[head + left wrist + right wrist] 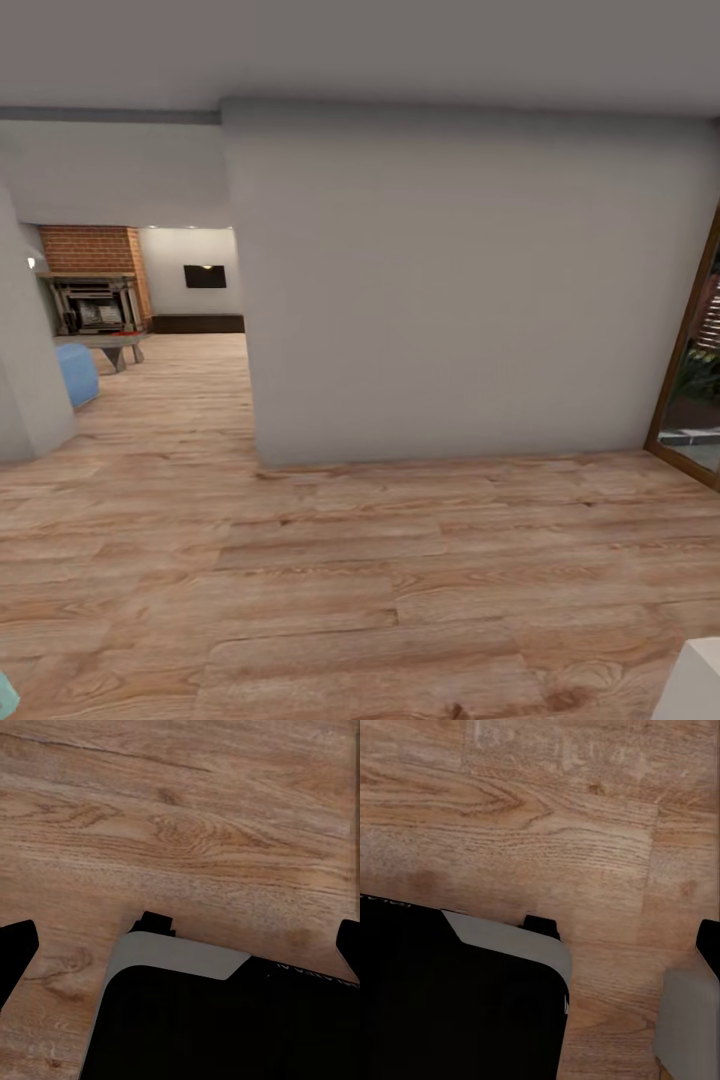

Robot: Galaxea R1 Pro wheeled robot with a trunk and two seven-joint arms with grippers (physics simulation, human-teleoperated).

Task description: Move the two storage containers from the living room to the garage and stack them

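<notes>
Beyond the wall (450, 290), the living room (130, 300).

No readable text, label, brand, number or sign appears in any view. In the left wrist view, a faint pale line of marks runs along the edge of the robot's black base (225, 1027), too small and blurred to read. In the right wrist view, a similar tiny pale smudge sits on the edge of that base, also illegible. The far dark wall panel (204, 276) in the head view carries no lettering that can be made out.
</notes>
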